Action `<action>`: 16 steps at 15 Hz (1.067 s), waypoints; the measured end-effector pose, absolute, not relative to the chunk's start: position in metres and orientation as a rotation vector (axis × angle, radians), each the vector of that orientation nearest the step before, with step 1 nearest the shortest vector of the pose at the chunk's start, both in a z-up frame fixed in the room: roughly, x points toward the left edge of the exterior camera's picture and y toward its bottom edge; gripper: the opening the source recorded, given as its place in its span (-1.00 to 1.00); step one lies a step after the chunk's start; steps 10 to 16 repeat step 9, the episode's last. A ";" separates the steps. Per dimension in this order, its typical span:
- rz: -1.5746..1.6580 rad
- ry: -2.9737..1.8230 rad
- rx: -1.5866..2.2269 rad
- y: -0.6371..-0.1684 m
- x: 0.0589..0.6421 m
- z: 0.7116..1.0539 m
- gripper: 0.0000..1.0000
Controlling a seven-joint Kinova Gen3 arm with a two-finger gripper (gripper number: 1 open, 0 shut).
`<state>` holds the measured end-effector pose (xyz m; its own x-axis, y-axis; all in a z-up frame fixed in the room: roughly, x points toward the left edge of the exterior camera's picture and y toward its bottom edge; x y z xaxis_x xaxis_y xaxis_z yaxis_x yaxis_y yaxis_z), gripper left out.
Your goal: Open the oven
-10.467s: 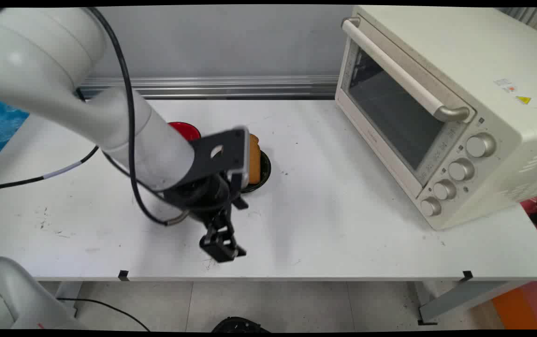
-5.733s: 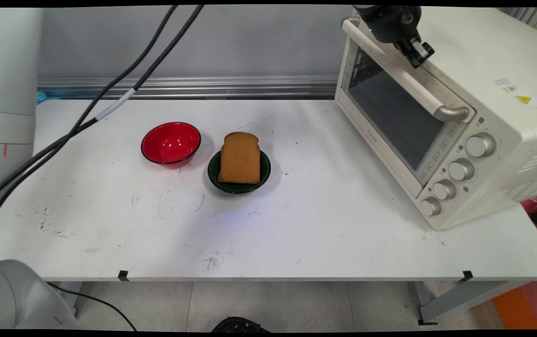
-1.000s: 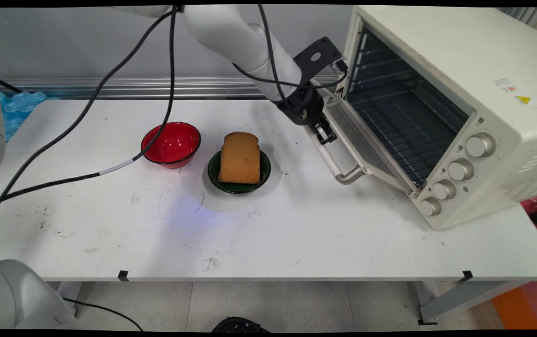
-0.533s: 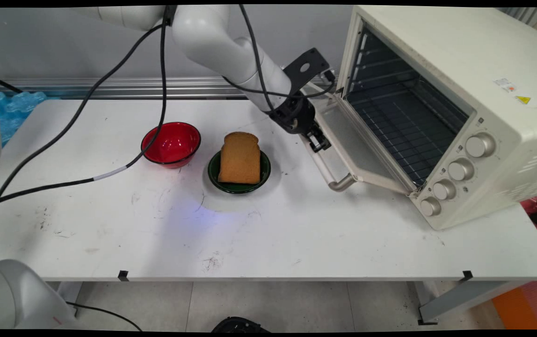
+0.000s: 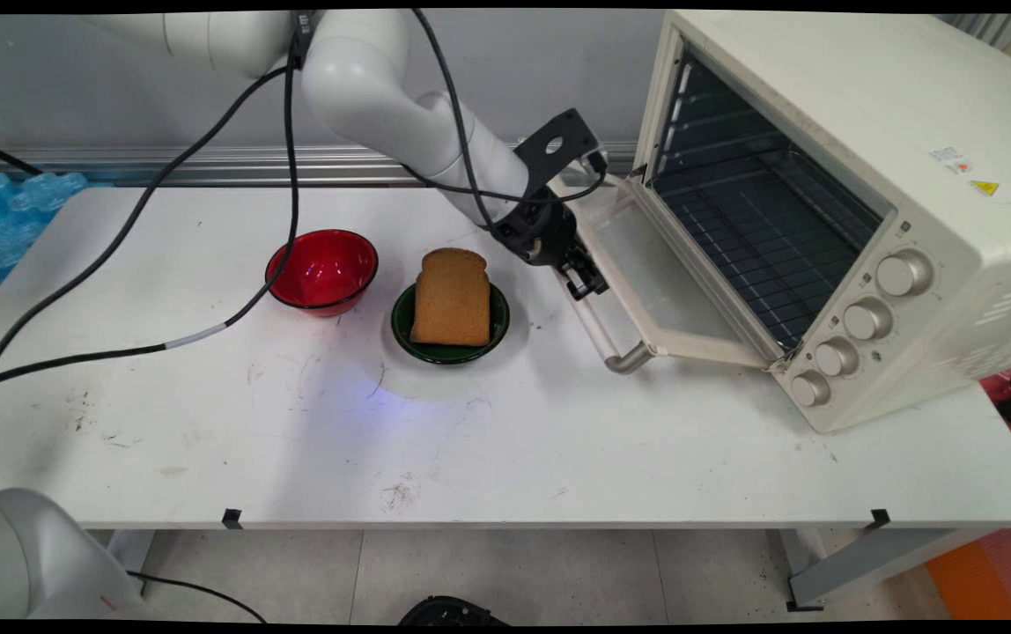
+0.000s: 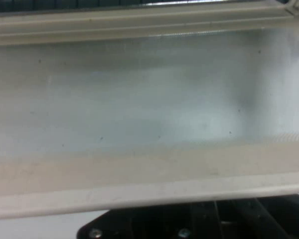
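Main view has my fingers point(image 5: 585, 282) down at the handle point(image 5: 613, 345) of the oven door point(image 5: 646, 264), around the bar's middle. They meet the bar there, but I cannot tell whether they are apart or clamped on it, because they show only as a small dark shape against the bar.

The door hangs dropped open from the cream oven point(image 5: 867, 132), which stands beyond my fingers on the counter point(image 5: 294, 423). Its glass faces up and it slopes only slightly toward the handle edge. Past the door the oven's mouth is dark, with a wire rack point(image 5: 761, 229) across it, and four knobs run down the front panel at the near corner.

On my fingers' other side, near but apart, a thick slice of brown bread point(image 5: 451, 299) lies on a dark green bowl point(image 5: 402, 330). A red bowl point(image 5: 322, 271) sits just beyond that one — the two rims close, not touching.

From the hand view, the pale handle point(image 6: 149, 191) runs straight across just above my black linkage point(image 6: 199, 226). Beyond the bar the door's glass point(image 6: 149, 89) fills nearly everything — the fingertips themselves do not show.
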<state>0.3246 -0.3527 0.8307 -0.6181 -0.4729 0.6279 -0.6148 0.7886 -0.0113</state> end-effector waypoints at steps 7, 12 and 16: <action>0.305 -2.349 0.805 -0.345 0.338 0.822 -1.00; 0.307 -2.344 0.807 -0.342 0.341 0.822 -1.00; 0.307 -2.344 0.807 -0.342 0.341 0.822 -1.00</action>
